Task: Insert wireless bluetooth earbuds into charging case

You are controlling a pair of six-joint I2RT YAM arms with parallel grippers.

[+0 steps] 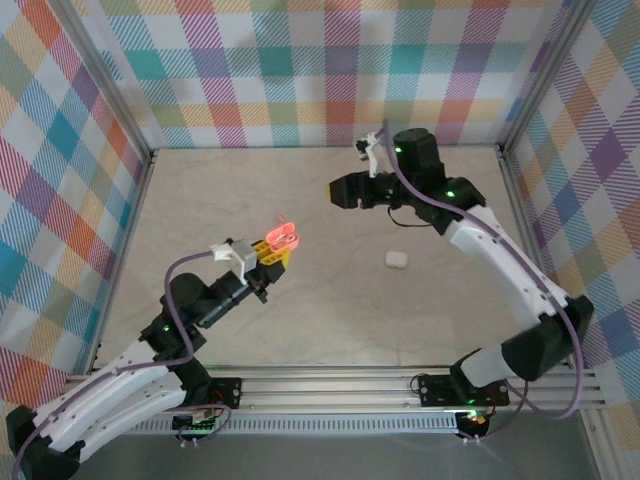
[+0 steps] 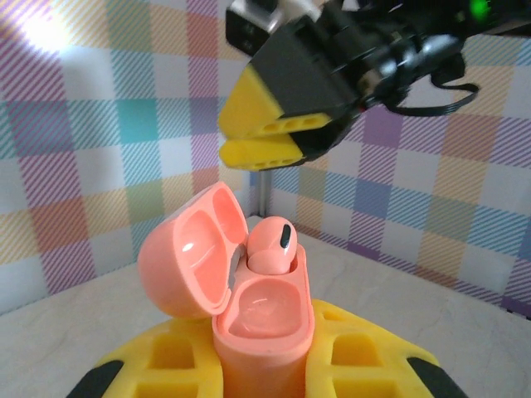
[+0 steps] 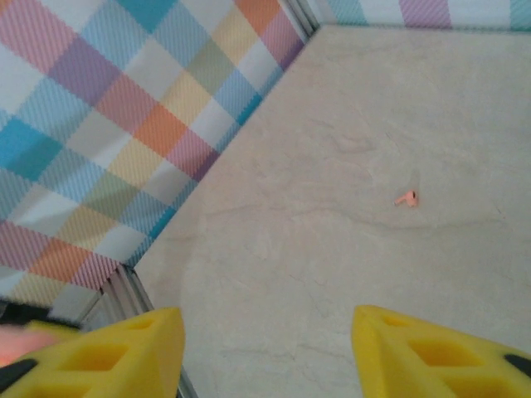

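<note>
Looking down from the top, the left claw is clamped on the open pink case, and a white case sits on the table near it. Left wrist cam: a seated pink earbud is in the far slot. Right wrist cam: the right claw is spread wide, with a loose pink earbud lying on the table.

The left arm is stretching forward, its yellow-tipped hand clamping a salmon-pink plastic charging case. The right arm is arching leftward, its hand holding its 2 fingers wide apart.
</note>
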